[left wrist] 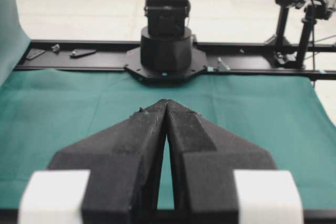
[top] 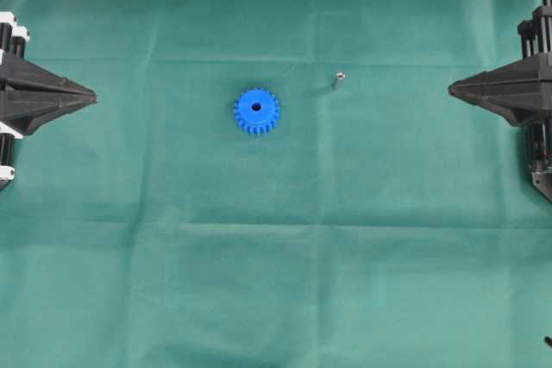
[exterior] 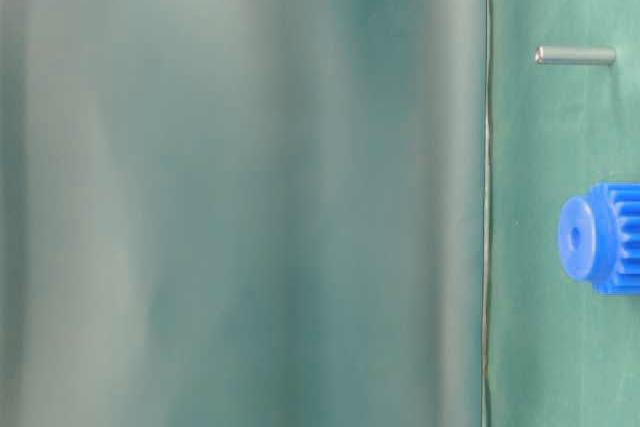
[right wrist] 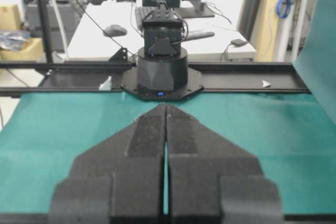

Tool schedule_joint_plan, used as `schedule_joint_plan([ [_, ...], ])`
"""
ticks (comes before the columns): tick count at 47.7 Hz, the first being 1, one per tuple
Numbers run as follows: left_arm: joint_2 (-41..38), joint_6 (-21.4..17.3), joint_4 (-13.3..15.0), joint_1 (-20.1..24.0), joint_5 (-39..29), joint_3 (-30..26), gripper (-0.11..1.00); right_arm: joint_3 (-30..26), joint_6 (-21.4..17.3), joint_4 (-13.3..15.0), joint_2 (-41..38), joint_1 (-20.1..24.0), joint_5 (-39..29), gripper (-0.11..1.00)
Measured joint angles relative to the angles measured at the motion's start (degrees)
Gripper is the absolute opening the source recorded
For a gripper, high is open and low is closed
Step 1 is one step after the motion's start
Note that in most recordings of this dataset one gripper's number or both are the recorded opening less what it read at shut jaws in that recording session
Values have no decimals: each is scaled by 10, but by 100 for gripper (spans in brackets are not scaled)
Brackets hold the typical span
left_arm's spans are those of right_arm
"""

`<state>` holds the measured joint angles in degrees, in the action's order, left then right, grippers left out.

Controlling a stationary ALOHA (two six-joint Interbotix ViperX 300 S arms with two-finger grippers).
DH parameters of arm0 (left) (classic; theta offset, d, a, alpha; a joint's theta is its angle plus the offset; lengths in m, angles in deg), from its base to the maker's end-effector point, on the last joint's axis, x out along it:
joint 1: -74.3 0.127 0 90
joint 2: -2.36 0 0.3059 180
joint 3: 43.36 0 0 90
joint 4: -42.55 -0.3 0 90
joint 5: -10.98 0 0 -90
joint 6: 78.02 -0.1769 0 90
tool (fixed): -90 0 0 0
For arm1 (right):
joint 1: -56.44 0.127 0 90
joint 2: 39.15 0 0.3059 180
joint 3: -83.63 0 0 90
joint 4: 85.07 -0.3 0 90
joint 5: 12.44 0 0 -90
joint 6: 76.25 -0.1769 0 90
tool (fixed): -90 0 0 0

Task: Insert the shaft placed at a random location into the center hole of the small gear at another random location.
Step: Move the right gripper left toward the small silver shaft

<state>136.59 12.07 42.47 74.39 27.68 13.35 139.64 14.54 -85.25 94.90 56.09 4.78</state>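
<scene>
While both grippers, left (top: 93,95) and right (top: 451,88), are pressed together, shaft (top: 338,80) should be pinched mid-length, then aligned over small gear (top: 256,111) hole.

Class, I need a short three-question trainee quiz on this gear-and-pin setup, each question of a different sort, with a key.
1. True or false: the shaft already sits in the small gear.
2. In the overhead view, the shaft lies toward which arm's side of the gear? A) left B) right
3. Fill in: both the left tool and the right tool are ____.

Key: 1 false, they lie apart on the green cloth. 2 B. 3 shut.
</scene>
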Motion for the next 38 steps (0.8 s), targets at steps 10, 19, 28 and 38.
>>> schedule_joint_plan([
  [10,-1,11,-4,-8,-1,-1,0,0,1,4,-23,-14,-6,1],
  [19,-3,12,-4,-8,0,-1,0,7,2,4,-83,-47,22,1],
  [28,-4,12,-4,-8,0,-1,0,8,1,4,-177,-85,69,19],
  [38,-4,12,-4,-9,-1,-2,0,-2,2,4,-320,-120,147,80],
])
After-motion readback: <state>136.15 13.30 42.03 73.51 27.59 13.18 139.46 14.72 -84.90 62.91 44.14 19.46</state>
